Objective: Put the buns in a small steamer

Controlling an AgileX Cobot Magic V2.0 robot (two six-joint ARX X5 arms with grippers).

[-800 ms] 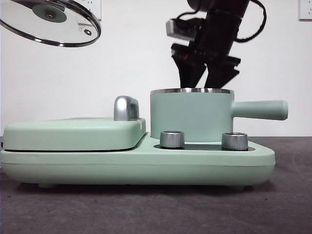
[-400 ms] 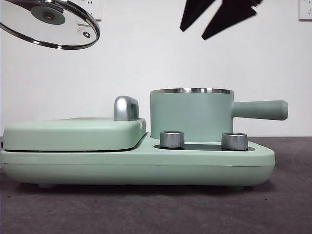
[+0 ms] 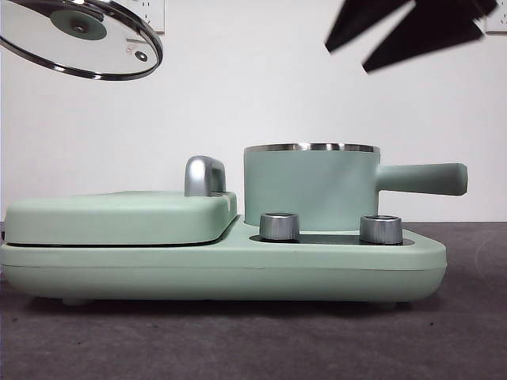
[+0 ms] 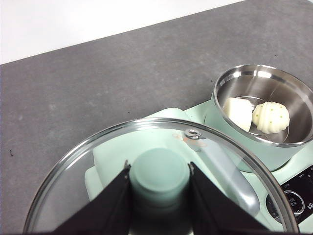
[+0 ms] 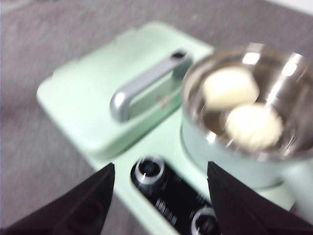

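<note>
The mint-green small steamer (image 3: 310, 187) stands on its base with its side handle (image 3: 421, 178) pointing right. Both buns lie inside it: the smooth cream-white block (image 4: 238, 112) and the ribbed white dome (image 4: 270, 117), also blurred in the right wrist view (image 5: 230, 87) (image 5: 254, 125). My left gripper (image 4: 159, 186) is shut on the green knob (image 4: 159, 176) of the glass lid (image 3: 79, 36), held high at the upper left. My right gripper (image 3: 400, 30) is open and empty, high above the steamer's right side.
The flat mint-green hinged griddle (image 3: 119, 215) with a steel handle (image 3: 203, 174) sits left of the steamer on the same base (image 3: 222, 269). Two steel knobs (image 3: 280, 226) (image 3: 381, 229) face front. Dark grey tabletop (image 3: 238, 340) lies all around.
My right gripper has risen out of the steamer and moved up and to the right, empty. The lid in my left gripper has stayed in place.
</note>
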